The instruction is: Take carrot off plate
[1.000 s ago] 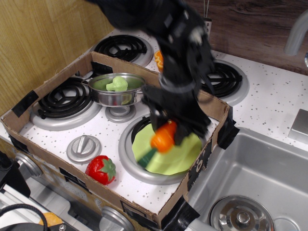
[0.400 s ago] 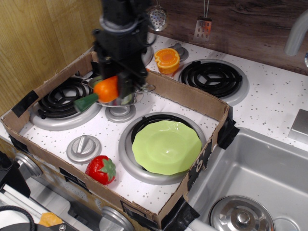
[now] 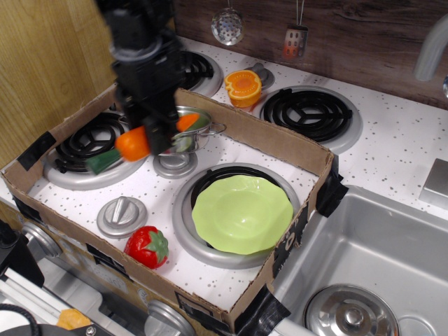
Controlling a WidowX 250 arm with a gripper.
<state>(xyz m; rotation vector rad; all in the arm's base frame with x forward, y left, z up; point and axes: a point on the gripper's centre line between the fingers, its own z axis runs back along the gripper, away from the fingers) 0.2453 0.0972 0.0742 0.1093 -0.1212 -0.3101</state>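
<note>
Gripper [image 3: 148, 133] first: we find it closed on the carrot [image 3: 129, 145], gripping it across the thick middle. We note the carrot held clear of the stovetop, lying roughly level, its dark green stem end pointing down-left over the left front burner [image 3: 91, 150] and its orange tip poking out on the right, in front of the steel pot [image 3: 185, 133]. We cannot tell whether the tip touches the pot's rim or merely overlaps it in this view.

Working from the near edge outward, we record a strawberry [image 3: 148, 246] on the white surface beside a round knob [image 3: 122, 215], both inside the cardboard tray [image 3: 280, 150] that frames the stove. Just beyond them to the right sits the plate [image 3: 242, 214] on the front right burner. We see nothing on it; the carrot is well apart from it, up and to the left.

Farther back, an orange half [image 3: 243, 85] rests beside the rear burners, outside the cardboard wall. A sink [image 3: 371, 259] lies to the right.

Our assessment: lifting and carrying clear of the plate appears complete. What remains, in our judgement, is lowering the carrot onto a free spot, likely near the left burner, and releasing it without knocking the pot.
</note>
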